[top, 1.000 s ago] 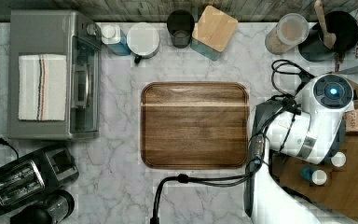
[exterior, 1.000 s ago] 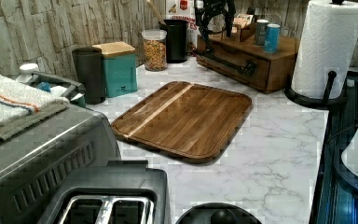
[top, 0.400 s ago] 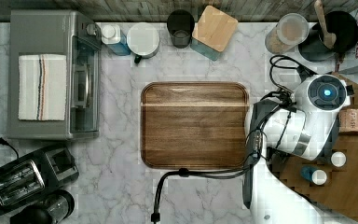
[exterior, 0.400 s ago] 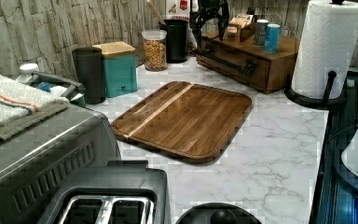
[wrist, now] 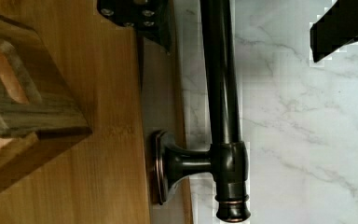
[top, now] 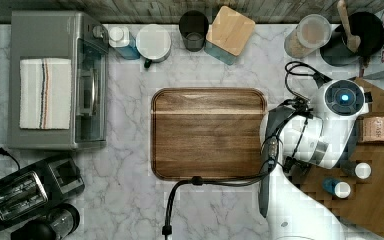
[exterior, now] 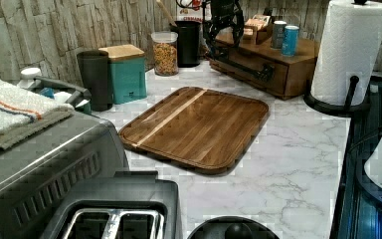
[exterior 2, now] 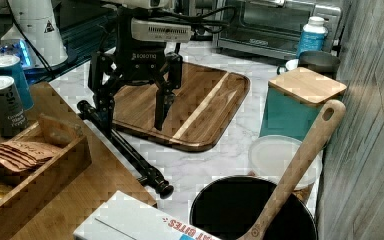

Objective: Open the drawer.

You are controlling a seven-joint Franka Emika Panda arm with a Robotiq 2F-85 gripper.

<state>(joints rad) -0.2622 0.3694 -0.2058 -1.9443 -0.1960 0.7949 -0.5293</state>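
The gripper (exterior 2: 134, 112) is hanging with its fingers (exterior 2: 161, 111) spread wide, above the handle (exterior 2: 125, 148) so the bar is lying below them (nothing gripped yet). The drawer (exterior: 251, 70) is sitting shut in the cabinet (exterior: 298, 64), its front facing the cutting board (exterior: 199, 127), leaving room to slide outward.

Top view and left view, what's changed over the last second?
The gripper has come lower, so its open fingers are now closer to the black bar handle without clamping it. The drawer stays shut, and the cutting board hasn't moved.
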